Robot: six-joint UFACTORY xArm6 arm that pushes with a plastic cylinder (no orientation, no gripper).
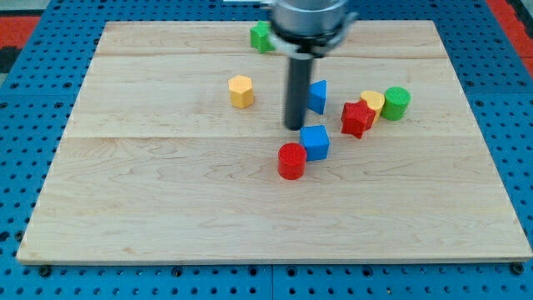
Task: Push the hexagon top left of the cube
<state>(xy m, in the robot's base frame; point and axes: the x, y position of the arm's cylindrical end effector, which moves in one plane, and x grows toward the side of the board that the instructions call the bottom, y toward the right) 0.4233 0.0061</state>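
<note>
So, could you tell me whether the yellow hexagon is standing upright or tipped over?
Upright: the yellow hexagon sits flat with its six-sided top face up, apart from my tip.

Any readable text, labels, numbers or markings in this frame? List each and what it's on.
None: no text, label, number or sign can be read.
Wooden board: bare grain only.
Blocks, such as the yellow hexagon and blue cube: plain faces.
My tip, just up-left of the blue cube: unmarked dark rod.
Blue pegboard: only holes.
</note>
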